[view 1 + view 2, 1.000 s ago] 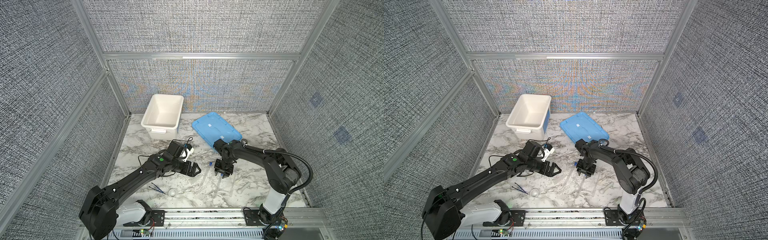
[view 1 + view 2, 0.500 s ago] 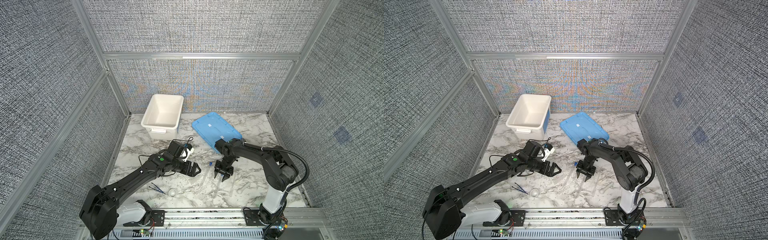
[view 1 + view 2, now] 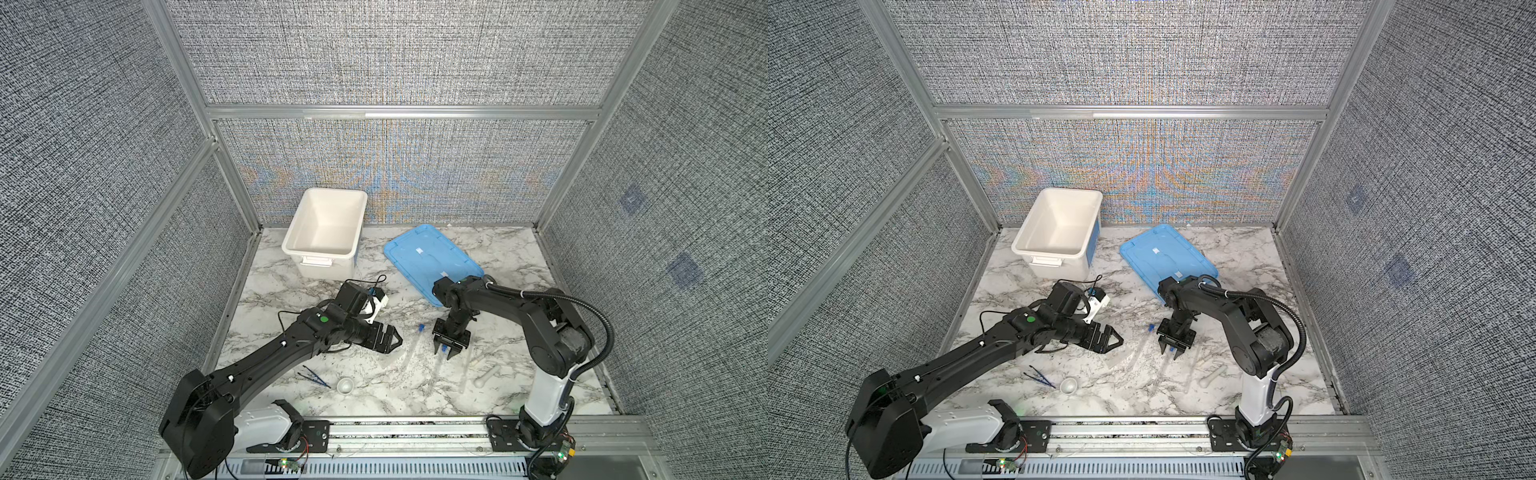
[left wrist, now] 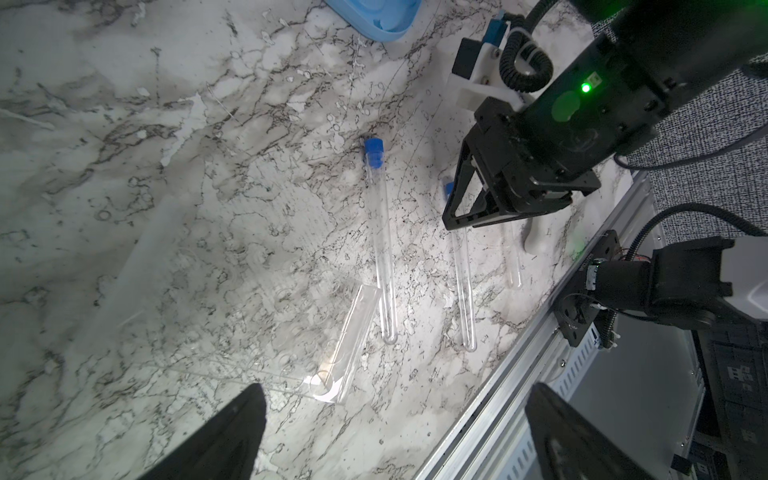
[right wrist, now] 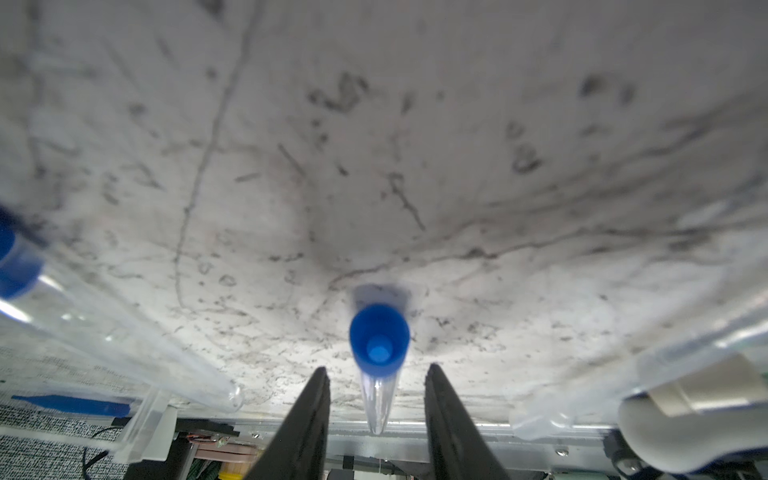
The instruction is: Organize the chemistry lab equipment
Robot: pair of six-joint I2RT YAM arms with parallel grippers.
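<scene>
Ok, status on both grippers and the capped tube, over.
Left gripper open wide, empty. Right gripper open, straddling blue-capped tube, not gripping yet. Second tube alongside, not in the way.

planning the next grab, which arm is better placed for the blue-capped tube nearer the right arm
Right. The right gripper straddles that tube, a finger on each side, not yet touching. The left gripper is open but farther off, near the other tube.

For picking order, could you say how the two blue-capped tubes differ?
The tool-side tube lies between the open right tool's jaws, untouched; the free tube lies apart from it. The free tube's tip sits beside a clear plastic piece; the tool-side tube's does not. Both lie flat, parallel, blue-capped.
</scene>
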